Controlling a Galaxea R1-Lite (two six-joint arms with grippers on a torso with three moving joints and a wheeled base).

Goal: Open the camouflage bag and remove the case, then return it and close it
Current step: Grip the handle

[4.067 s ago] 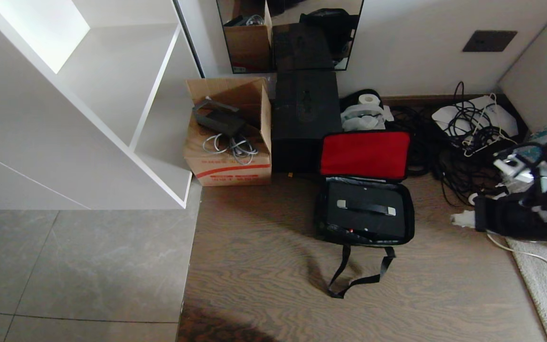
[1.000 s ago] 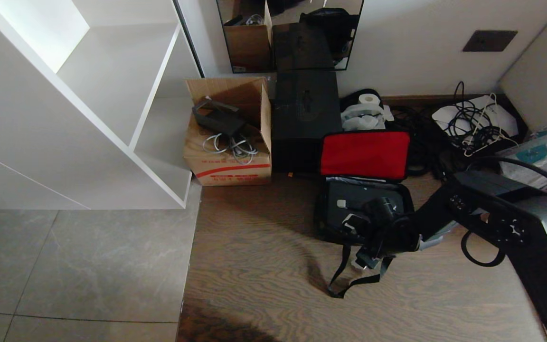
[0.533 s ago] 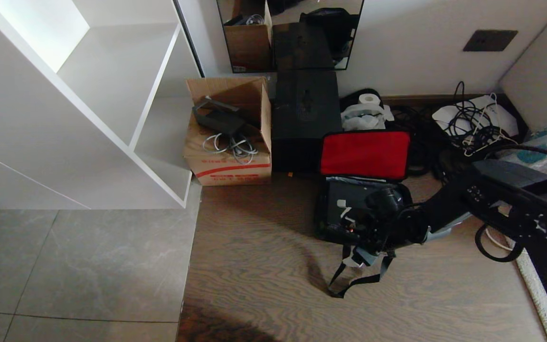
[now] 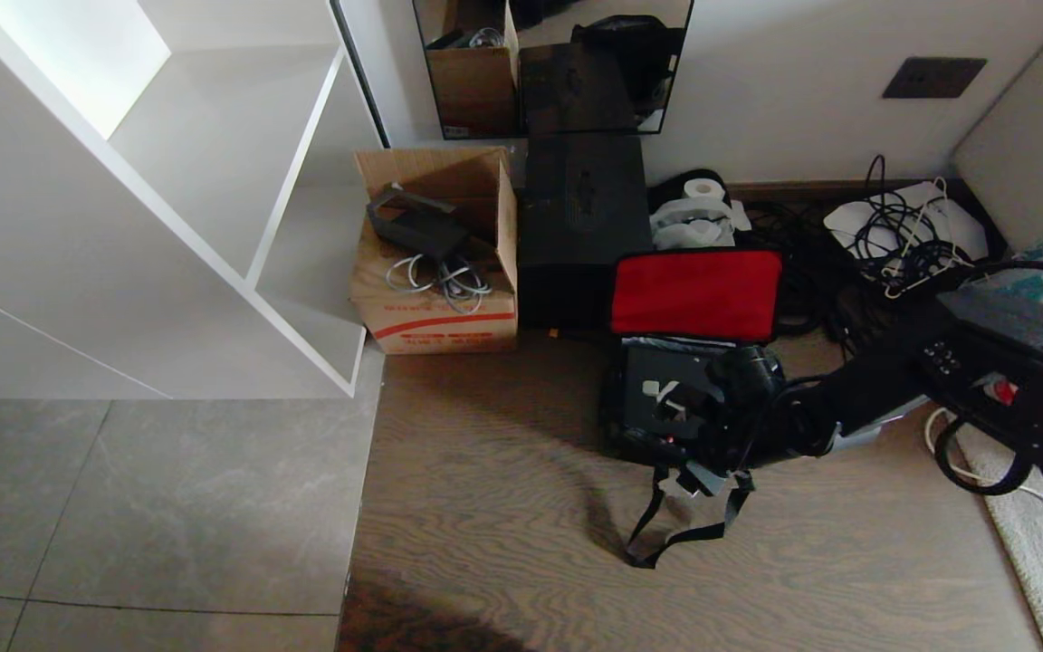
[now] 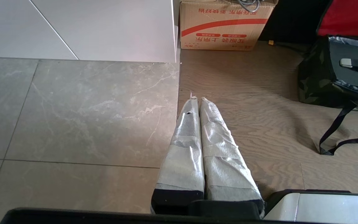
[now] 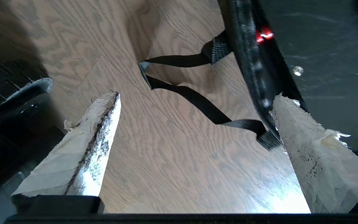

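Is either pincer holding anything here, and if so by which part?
Nothing is held. The right pincer is open over the near edge of the bag, with only floor and strap between its fingers. The left pincer is shut on nothing.

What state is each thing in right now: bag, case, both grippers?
camouflage bag: open, red-lined lid flipped up, strap slack on the floor.
case: inside the bag, not lifted.
right gripper: open, empty, at the bag's near edge.
left gripper: shut, parked above the floor.
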